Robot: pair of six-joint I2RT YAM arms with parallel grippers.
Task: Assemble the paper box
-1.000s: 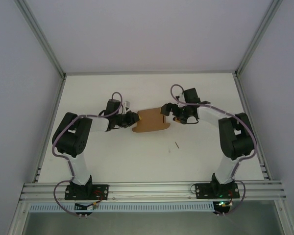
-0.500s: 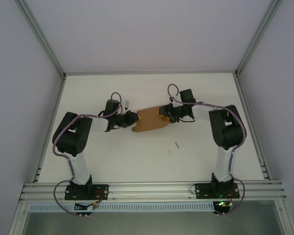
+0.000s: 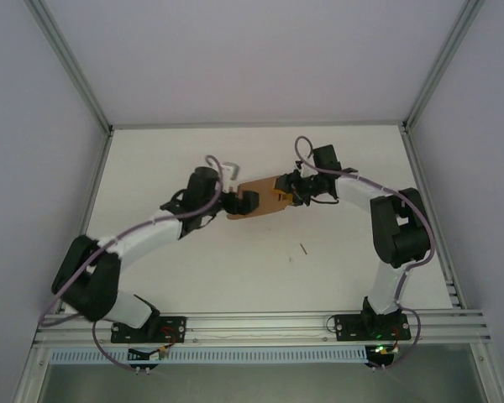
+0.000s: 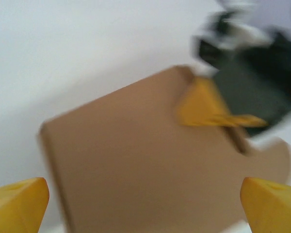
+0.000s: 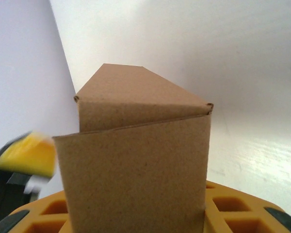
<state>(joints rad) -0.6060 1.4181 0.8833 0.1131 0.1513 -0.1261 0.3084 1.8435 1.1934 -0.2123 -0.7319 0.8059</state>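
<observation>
The paper box [image 3: 265, 195] is a flat brown cardboard piece held just above the table's middle. My right gripper [image 3: 287, 195] is shut on its right end. In the right wrist view the folded cardboard [image 5: 136, 150] stands out from my right gripper [image 5: 136, 216], gripped between its yellow fingers [image 5: 228, 208]. My left gripper [image 3: 244, 202] hovers over the box's left end. In the blurred left wrist view its yellow fingertips [image 4: 17, 204] stand wide apart, and my left gripper [image 4: 145, 208] is open over the cardboard [image 4: 136, 160], not gripping it.
A small thin stick [image 3: 304, 248] lies on the white table [image 3: 235, 269] in front of the box. Grey walls and aluminium posts [image 3: 71, 75] close in the sides and back. The right arm's elbow [image 3: 399, 222] stands to the right.
The left arm has lifted, its gripper now over the box's left part. The right gripper and box shifted slightly left and the box tilted.
</observation>
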